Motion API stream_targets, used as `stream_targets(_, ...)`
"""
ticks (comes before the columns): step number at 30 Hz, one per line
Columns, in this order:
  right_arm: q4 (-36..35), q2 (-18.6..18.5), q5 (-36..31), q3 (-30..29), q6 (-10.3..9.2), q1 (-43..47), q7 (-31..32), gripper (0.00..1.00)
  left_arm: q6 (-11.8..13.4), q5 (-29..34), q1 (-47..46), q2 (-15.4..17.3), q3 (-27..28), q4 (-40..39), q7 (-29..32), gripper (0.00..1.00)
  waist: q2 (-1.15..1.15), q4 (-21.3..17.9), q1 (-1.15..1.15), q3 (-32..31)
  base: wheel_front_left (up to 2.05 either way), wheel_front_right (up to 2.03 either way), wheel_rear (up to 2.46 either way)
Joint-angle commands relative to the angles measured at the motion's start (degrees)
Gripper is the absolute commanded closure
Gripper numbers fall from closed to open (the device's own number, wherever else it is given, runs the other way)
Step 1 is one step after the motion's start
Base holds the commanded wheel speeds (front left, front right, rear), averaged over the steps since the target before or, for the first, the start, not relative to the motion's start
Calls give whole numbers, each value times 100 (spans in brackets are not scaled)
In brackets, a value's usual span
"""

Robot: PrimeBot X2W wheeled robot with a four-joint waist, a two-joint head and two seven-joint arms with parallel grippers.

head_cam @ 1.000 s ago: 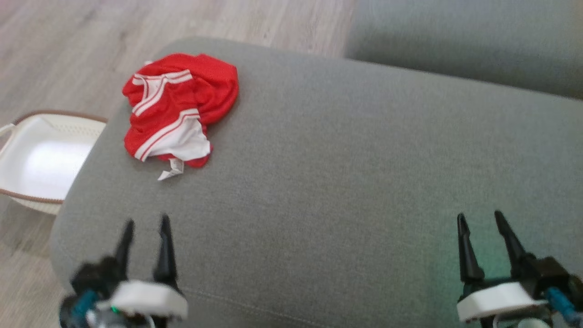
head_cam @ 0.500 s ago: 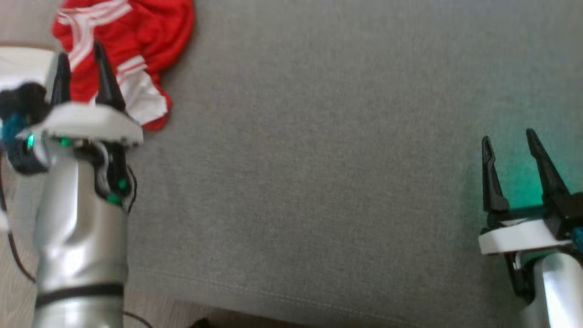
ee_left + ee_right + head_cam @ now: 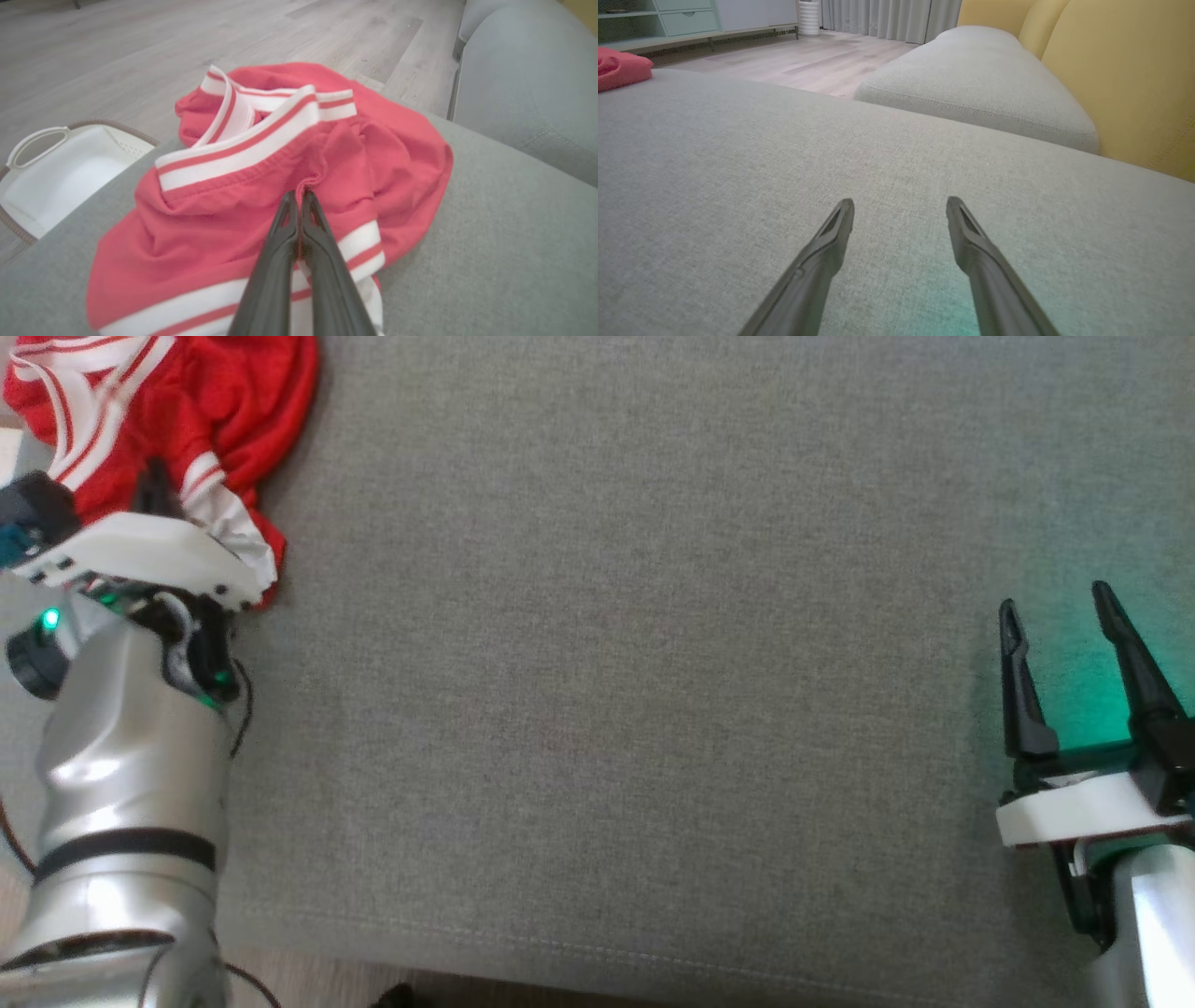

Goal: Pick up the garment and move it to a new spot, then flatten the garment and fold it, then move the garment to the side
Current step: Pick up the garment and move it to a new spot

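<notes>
Our left gripper (image 3: 299, 195) has reached the red garment (image 3: 219, 219) at ten o'clock on the grey cushion (image 3: 607, 663) and pinched together on a fold; our right gripper (image 3: 1060, 607) waits at three o'clock, fingers apart. We judge the lift can begin.

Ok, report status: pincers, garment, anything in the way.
Left pincer shut on a fold of the red garment, crumpled at the cushion corner, not lifted. Right pincer open over bare cushion. White basket on floor beside cushion.
</notes>
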Motion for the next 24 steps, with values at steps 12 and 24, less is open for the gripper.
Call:
stream_targets(12,220,348,147,151,-4,207,-206,0,-448,213,-356,509,-106,-1215,-253,100,0,-42,0,-923,0,0,0)
stream_targets(24,625,562,250,76,-4,375,-383,0,-771,-384,194,687,-435,-4115,1715,100,0,-495,0,-1628,0,0,0)
